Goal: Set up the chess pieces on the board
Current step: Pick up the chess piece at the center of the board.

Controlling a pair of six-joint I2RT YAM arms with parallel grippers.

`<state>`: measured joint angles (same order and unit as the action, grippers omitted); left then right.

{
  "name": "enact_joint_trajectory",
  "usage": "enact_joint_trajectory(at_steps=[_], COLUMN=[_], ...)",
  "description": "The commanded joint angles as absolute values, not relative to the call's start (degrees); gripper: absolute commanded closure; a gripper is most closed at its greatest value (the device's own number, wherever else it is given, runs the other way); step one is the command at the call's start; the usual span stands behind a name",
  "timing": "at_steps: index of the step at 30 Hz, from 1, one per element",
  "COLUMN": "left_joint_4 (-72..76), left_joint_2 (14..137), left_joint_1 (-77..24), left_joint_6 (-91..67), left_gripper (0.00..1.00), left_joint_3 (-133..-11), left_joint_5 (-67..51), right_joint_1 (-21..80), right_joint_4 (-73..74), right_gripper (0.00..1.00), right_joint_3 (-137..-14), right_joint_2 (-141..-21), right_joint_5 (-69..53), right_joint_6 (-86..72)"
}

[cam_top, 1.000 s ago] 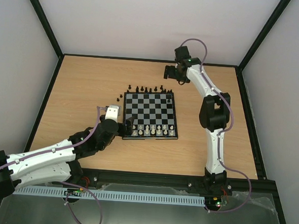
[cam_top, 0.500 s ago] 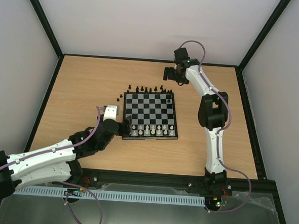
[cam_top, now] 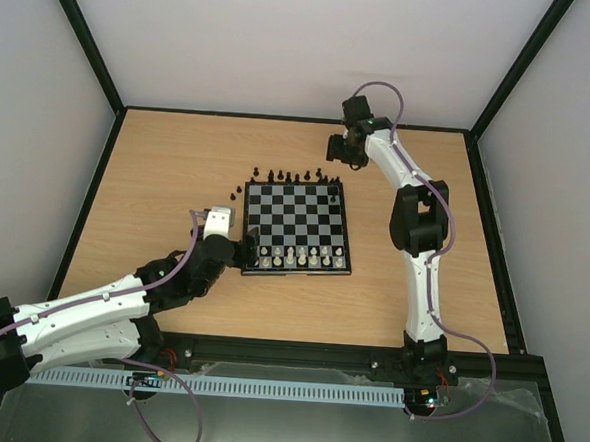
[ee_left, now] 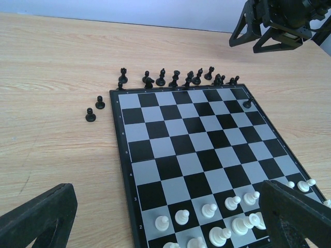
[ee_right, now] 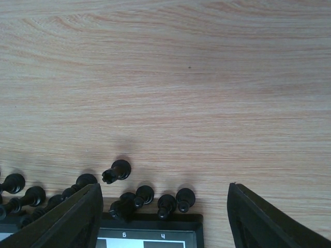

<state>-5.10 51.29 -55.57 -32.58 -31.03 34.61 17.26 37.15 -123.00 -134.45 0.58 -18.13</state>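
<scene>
Beyond the board [ee_left: 196,150], black chess pieces [ee_left: 176,78] stand upright, lined left-right.

The flat square black-and-silver checked chessboard [cam_top: 297,216] is found at the middle of the pale wooden tabletop [cam_top: 168,163]. The small cream chess pieces [cam_top: 293,256] are lined up on its two nearest rows. A row of small black chess pieces [cam_top: 293,175] is set on the tabletop just behind the board's far edge. One lone black piece [cam_top: 334,196] is stood on the board near its far right corner. Two black pawns [ee_left: 90,114] are seen on the tabletop off the far left corner. The left gripper [cam_top: 248,250] is positioned just beside the near left corner, the right gripper [cam_top: 337,148] behind the far right corner.
</scene>
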Motion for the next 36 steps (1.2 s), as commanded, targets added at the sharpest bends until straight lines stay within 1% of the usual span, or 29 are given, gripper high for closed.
enact_joint_trajectory(at_steps=[1, 3, 10, 12, 24, 31, 36], left_joint_4=[-5.6, -5.7, -5.6, -5.6, -5.1, -5.1, -5.3], left_joint_2=[50.3, 50.3, 50.1, 50.3, 51.6, 51.4, 50.8], left_joint_1=[-55.1, -55.1, -55.1, -55.1, -55.1, -55.1, -55.1], left_joint_6=[-32.3, -32.3, -32.3, -32.3, -32.2, -32.2, -32.2], left_gripper=[0.01, 0.01, 0.01, 0.01, 0.01, 0.01, 0.01], left_joint_3=[-30.6, -30.6, -30.6, -30.6, -30.7, -30.7, -30.7], left_joint_5=[36.2, 36.2, 36.0, 35.9, 35.6, 35.5, 35.4], right_joint_1=[17.1, 17.1, 17.1, 17.1, 17.1, 17.8, 18.6], right_joint_4=[38.9, 39.3, 40.2, 40.6, 43.9, 44.5, 44.8], right_gripper=[0.37, 0.43, 0.55, 0.56, 0.67, 0.71, 0.72], right_joint_3=[-124.3, -124.5, -124.6, -124.8, -125.4, -125.1, -124.8], right_joint_2=[-136.2, -136.6, -137.8, -138.1, -140.2, -140.7, -141.0], right_joint_5=[1.1, 1.9, 2.7, 2.9, 4.7, 4.7, 5.0], right_joint_6=[-17.8, -17.8, -17.9, -17.9, -17.7, -17.4, -16.9])
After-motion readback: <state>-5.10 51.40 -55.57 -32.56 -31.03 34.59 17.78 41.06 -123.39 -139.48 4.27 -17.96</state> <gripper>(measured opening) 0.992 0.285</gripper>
